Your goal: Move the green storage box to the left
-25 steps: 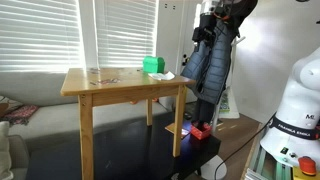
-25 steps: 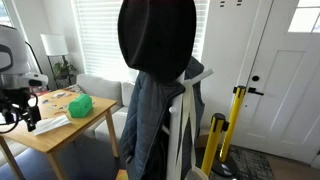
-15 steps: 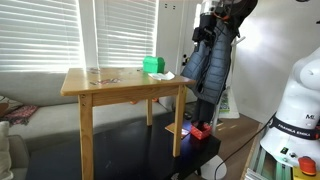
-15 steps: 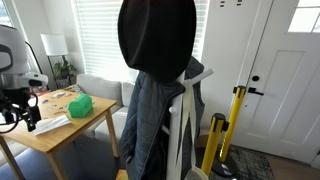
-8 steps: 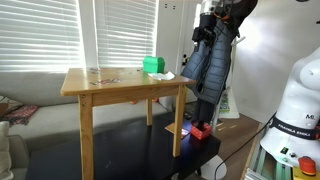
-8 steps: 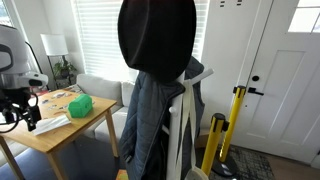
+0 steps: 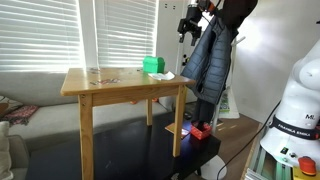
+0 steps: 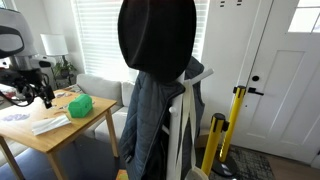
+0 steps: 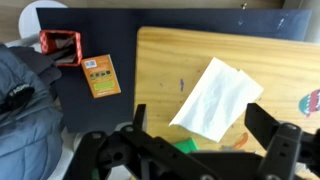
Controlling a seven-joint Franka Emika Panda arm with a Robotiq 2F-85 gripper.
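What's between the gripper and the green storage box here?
Nothing: in an exterior view the gripper hangs above and aside of the green storage box, only air between them.

Daylight is pouring in through the blinds (image 7: 110,35).
The table (image 7: 110,83) is shining softly, the floor (image 7: 130,152) under it is looking dark, and the gripper (image 9: 195,115) is looking blurry along the wrist view's bottom edge.

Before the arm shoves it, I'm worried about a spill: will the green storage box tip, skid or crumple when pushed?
It will probably slide rather than tip: the green storage box looks squat and sits flat on the smooth wooden table. Its plastic-looking walls hold their shape, so it is likely stiff and light. The white sheet beside it may get dragged along.
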